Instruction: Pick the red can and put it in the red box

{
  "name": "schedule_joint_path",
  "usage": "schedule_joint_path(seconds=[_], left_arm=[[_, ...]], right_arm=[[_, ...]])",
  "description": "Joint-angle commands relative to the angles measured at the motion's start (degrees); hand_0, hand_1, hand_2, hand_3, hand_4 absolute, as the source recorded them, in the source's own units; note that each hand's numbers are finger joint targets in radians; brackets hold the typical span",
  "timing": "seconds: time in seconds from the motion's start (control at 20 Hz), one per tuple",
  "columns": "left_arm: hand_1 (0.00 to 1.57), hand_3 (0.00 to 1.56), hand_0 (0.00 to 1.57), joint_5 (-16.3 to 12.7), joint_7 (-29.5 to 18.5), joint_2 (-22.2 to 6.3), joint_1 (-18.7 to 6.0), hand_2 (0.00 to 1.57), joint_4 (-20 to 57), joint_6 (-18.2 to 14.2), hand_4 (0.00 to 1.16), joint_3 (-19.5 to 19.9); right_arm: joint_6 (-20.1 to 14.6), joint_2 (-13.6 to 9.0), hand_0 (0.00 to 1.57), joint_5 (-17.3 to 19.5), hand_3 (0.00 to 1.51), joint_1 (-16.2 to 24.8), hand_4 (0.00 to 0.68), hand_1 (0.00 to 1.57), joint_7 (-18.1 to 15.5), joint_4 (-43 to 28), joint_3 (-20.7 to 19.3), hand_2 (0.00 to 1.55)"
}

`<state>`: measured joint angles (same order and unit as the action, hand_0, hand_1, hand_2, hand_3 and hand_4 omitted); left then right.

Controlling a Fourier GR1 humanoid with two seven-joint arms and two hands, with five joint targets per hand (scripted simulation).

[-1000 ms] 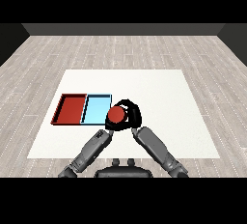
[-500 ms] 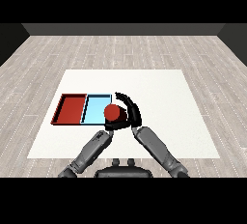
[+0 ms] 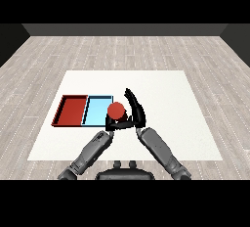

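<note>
Red can (image 3: pixel 116 109) held in curled left hand (image 3: pixel 135 115), over right edge of blue tray (image 3: pixel 95 111); nothing inside red tray (image 3: pixel 72 111) at left.

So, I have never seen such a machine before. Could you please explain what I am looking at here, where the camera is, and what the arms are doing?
This is a humanoid robot with two grey forearms and black hands. The picture is taken from its head, looking down and forward across a flat white table.

On the table lie two shallow trays side by side: a red tray on the left and a light blue tray next to it.

The left hand curls round a round red can, which appears at the blue tray's right edge. The right hand is open beside the can.
</note>
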<state>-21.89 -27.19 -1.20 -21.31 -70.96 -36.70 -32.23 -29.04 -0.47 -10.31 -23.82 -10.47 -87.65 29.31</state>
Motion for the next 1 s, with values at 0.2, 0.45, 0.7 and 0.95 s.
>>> schedule_joint_path(seconds=[0.2,0.45,0.7,0.95], left_arm=[[1.57,1.47,1.57,4.1,1.4,0.7,2.8,1.57,-2.7,2.0,1.13,3.0],[1.57,1.47,1.57,3.4,0.2,-1.2,1.8,1.56,0.4,4.8,1.13,7.6],[1.57,1.48,1.57,5.0,5.9,-3.9,0.4,1.57,-4.6,3.9,1.13,10.7],[1.57,1.49,1.57,6.8,7.6,-9.8,2.2,1.57,-7.9,2.7,1.12,13.9]], right_arm=[[6.8,0.4,0.0,-3.3,0.0,3.6,0.0,0.0,-4.0,0.4,-5.1,0.0],[8.5,-3.9,0.0,-2.1,0.0,8.8,0.0,0.0,-0.2,-11.0,-7.3,0.0],[10.4,-6.7,0.0,-5.0,0.0,13.3,0.0,0.0,2.3,-19.0,-11.6,0.0],[15.1,-13.2,0.0,-8.7,0.0,22.1,0.0,0.0,1.8,-24.6,-16.9,0.0]])
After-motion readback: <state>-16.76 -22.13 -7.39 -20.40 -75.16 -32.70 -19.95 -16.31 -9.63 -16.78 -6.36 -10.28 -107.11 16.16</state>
